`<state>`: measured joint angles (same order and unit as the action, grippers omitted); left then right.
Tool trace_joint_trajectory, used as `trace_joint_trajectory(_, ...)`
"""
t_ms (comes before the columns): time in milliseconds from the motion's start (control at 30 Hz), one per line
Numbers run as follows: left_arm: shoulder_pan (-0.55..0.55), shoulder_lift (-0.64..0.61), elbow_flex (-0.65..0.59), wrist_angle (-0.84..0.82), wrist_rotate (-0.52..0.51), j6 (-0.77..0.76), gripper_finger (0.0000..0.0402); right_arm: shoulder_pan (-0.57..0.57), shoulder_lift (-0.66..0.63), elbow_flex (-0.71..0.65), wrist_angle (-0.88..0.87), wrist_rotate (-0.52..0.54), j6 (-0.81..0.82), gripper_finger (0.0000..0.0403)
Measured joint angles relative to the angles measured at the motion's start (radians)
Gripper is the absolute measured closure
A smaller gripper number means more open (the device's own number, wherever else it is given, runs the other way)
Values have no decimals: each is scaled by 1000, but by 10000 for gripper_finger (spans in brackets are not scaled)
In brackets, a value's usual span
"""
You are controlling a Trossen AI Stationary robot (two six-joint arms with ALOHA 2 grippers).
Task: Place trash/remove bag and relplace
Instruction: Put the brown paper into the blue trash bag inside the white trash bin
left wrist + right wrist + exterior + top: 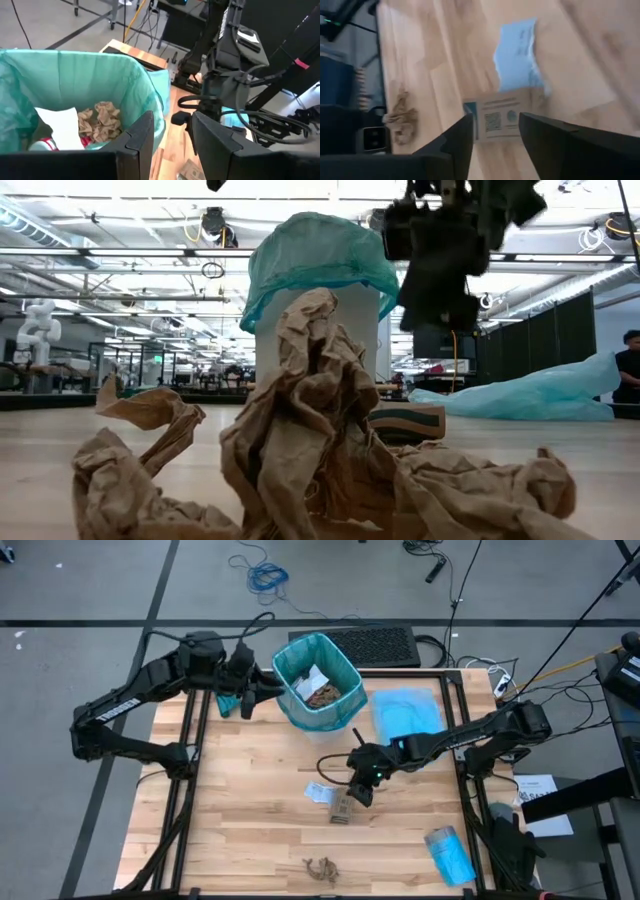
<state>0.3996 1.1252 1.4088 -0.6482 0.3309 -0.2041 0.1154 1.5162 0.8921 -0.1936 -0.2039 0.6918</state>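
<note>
A white bin lined with a teal bag (318,680) stands at the table's far middle. It holds brown paper wads (102,122), a white sheet and a red-and-white bottle (42,145). My left gripper (172,145) is open just left of the bin's rim, holding nothing. My right gripper (495,145) is open and points down at a slant over a brown card with a printed code (502,120), which lies flat on the table. Beside the card lies a pale blue scrap (517,60). A crumpled brown wad (322,867) rests near the front edge.
A flat pale blue bag (405,712) lies at the back right, right of the bin. A rolled blue bundle (450,852) sits at the front right. A black keyboard (375,643) lies behind the bin. A person (630,365) stands far off in the room.
</note>
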Motion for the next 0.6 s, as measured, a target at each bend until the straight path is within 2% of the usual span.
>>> trace_joint_trajectory(133, -21, 0, -9, 0, -11, 0, 270, 0, -2, -100, 118, -12, 38, 216)
trace_joint_trajectory(300, -37, 0, -9, 4, -49, 0, 270, -10, -2, -162, 177, 5, 68, 189)
trace_joint_trajectory(600, -37, 0, -9, 3, -52, -1, 270, -27, 21, -169, 227, 75, 47, 179)
